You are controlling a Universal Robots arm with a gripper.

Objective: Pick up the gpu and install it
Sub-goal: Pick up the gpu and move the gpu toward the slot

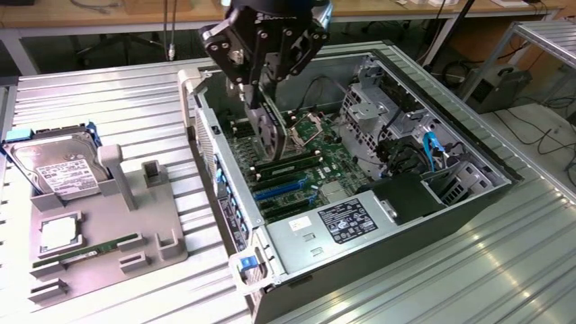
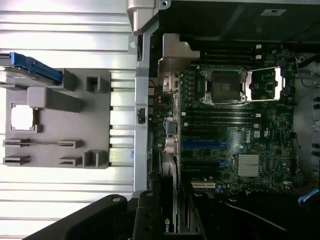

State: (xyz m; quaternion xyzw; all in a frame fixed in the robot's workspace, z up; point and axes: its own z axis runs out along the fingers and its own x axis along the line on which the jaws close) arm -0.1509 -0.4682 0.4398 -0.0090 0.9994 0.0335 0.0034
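Ribbed metal table (image 1: 108, 101), probably wooden desks (image 1: 135, 17) behind

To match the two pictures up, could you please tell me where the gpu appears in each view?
Exterior view: the gpu hangs on edge from the pincer, inside the open case, above the board.
Wrist view: the gpu shows edge-on, close to the camera, just inside the case wall.
Shared landmark: the blue slot on the board.
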